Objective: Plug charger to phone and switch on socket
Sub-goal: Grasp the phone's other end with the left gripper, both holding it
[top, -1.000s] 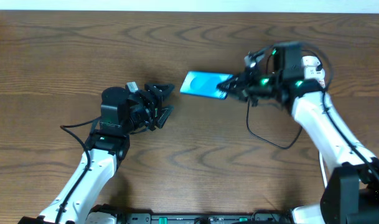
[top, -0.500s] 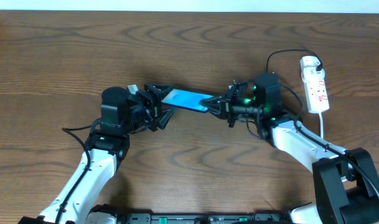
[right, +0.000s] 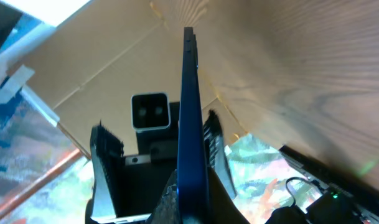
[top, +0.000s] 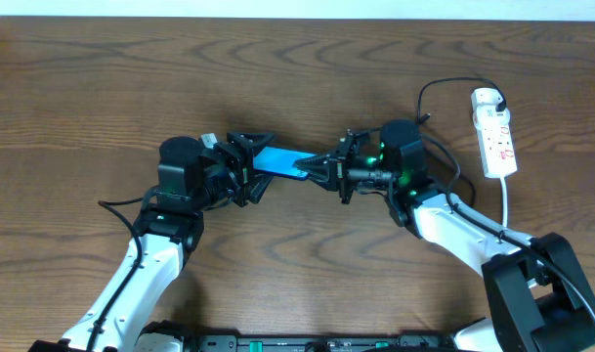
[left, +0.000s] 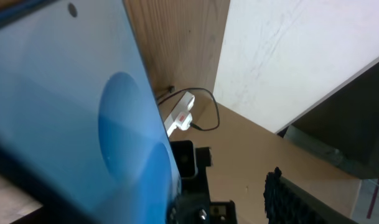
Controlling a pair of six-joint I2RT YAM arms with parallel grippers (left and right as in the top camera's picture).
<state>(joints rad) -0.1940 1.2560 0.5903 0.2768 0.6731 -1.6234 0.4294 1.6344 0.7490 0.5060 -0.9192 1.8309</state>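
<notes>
1. The right pincer [top: 317,172] clamped the slim, flat blue phone [top: 280,162] by one end over the wood-grained table [top: 307,68].
2. The left pincer [top: 257,161] gaped open, its black jaws flanking the phone's other end.
3. The elongated white socket [top: 496,132] lay far right.

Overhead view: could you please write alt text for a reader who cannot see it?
The right claw grips one end of the blue-screened phone at the middle of a wooden table, its other end between the open fingers of the left claw. A white power strip lies at the right, a thin black cable looping from it.
</notes>
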